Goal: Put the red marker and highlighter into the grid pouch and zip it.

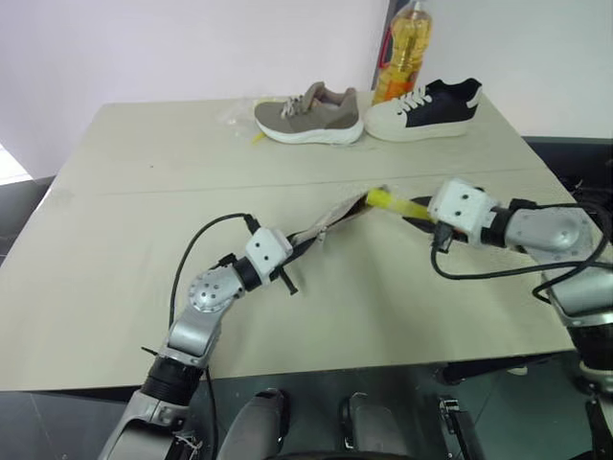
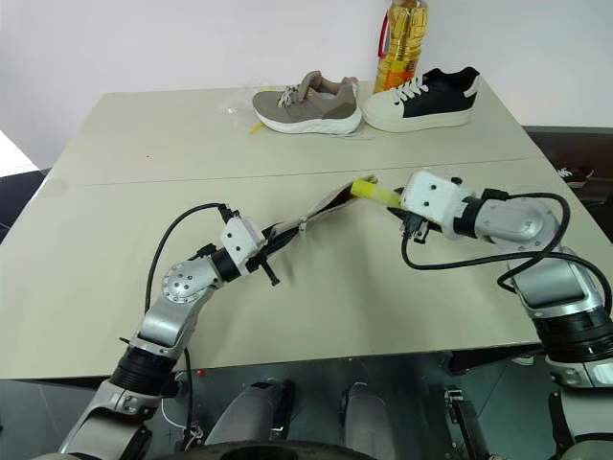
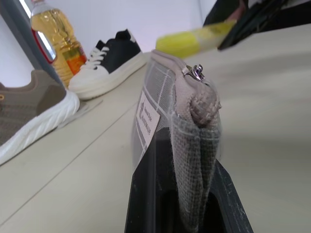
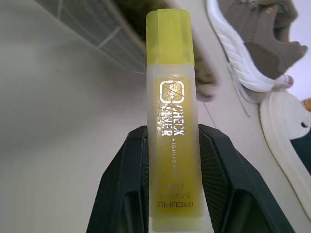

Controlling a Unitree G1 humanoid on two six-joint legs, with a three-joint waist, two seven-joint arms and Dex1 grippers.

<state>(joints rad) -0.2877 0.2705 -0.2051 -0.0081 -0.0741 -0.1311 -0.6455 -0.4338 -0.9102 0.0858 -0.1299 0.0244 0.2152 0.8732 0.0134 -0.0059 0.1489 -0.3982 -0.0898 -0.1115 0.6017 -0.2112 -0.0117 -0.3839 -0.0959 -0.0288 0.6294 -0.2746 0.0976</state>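
Right wrist view: the highlighter [image 4: 171,121] sits upright between the two black fingers [image 4: 124,189] of the right claw [image 2: 402,206], pinched around the lower barrel with the yellow cap end sticking well out. It looks light, stiff and smooth-sided, so I would expect it to twist or slide in a loose pinch; the hold low on the barrel leaves plenty of free length to feed in first, which seems the sensible place to have it.

From the head camera, the right arm reaches in from the right with its wrist angled down and leftward, and the highlighter's tip points at the far, raised end of the grid pouch [image 2: 321,213], right at its mouth; whether the tip is already inside I cannot tell.

The left claw [image 1: 297,251] is pressed shut on the near end of the pouch, holding it off the counter [image 1: 144,192] so it slopes up toward the highlighter. The left forearm comes in from the near left and lies roughly level. In the left wrist view the pouch is soft grey fabric, bunched and folded where the fingers clamp it, with the zipper pull [image 3: 198,72] at its top edge. It will sag and shift under any push, so the clamped end is what steadies it.
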